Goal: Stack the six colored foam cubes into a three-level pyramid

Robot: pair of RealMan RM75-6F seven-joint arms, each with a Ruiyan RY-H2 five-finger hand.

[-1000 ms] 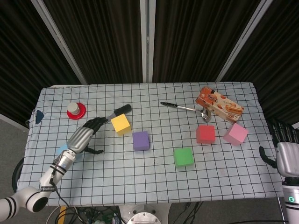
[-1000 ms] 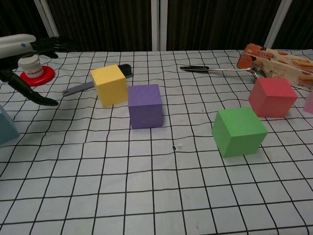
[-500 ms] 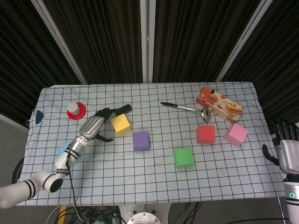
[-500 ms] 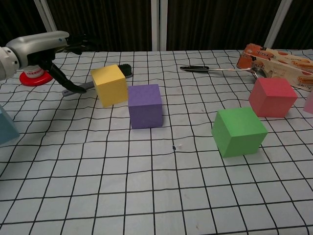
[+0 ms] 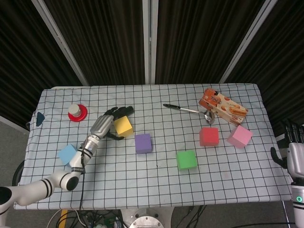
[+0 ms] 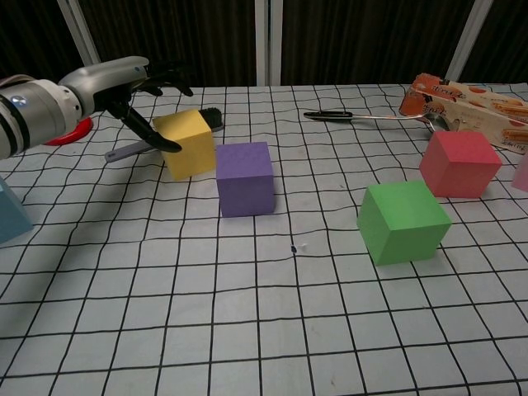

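My left hand sits against the left side of the yellow cube, fingers spread over its top edge and thumb at its left face; the cube still rests on the table. The purple cube stands just right of the yellow one. Further right are the green cube, red cube and pink cube. A light blue cube lies near the left edge. My right hand hangs empty off the table's right edge, fingers up.
A brush lies right behind the yellow cube. A red-and-white lid stands at the back left. A spoon and a snack box lie at the back right.
My left hand has moved right and forward across the table, from beside the light blue cube up to the yellow cube. The right hand has sunk slightly. No cube has moved.
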